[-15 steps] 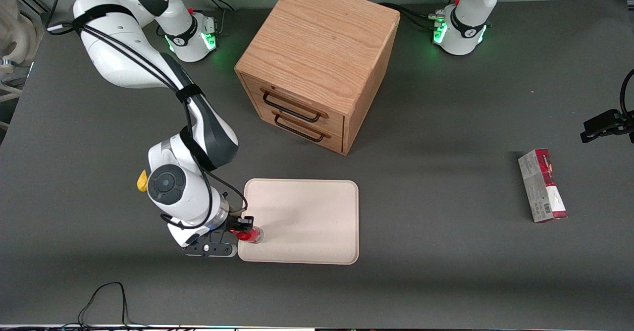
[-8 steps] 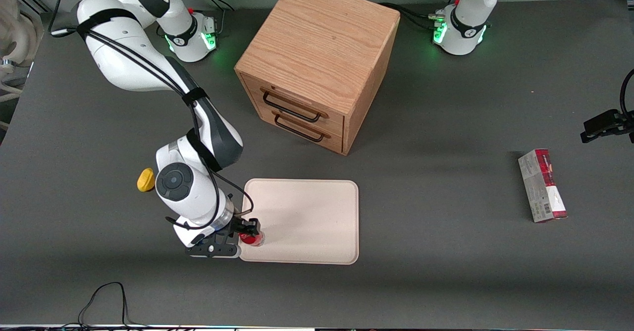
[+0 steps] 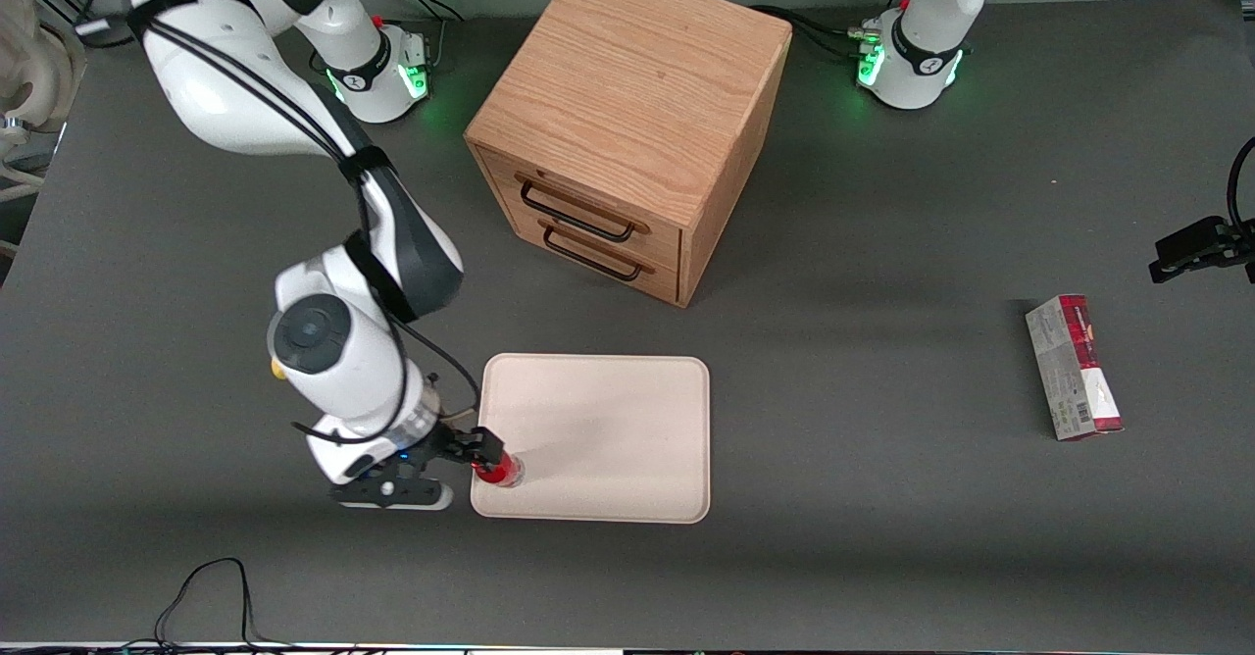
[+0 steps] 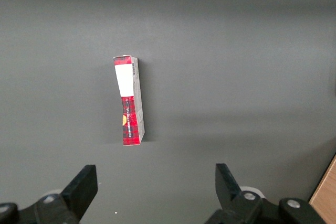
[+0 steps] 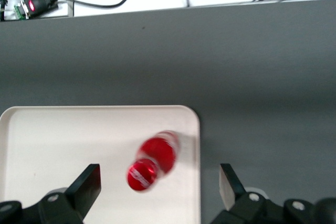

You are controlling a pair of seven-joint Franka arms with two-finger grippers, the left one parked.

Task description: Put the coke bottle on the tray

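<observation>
- Coke bottle (image 3: 501, 470) (image 5: 153, 160) stands on the tray (image 3: 608, 420) (image 5: 63, 145), in the tray's corner nearest the front camera at the working arm's end, close to the rim.
- End effector (image 3: 480, 449) (image 5: 160, 182) above the bottle, fingers spread wide, clear of it on both sides; nothing gripped.
- Wooden drawer cabinet (image 3: 627, 125) farther from the front camera than the tray.
- Red-and-grey carton (image 3: 1073, 367) (image 4: 129, 100) lies flat toward the parked arm's end of the table (image 3: 863, 557).

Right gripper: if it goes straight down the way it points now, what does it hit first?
Most likely the coke bottle. The gripper is open above it, cap between the fingers, bottle standing on the tray near its corner. Slightly off line, it would meet the tray itself. Height above the cap is unclear.
</observation>
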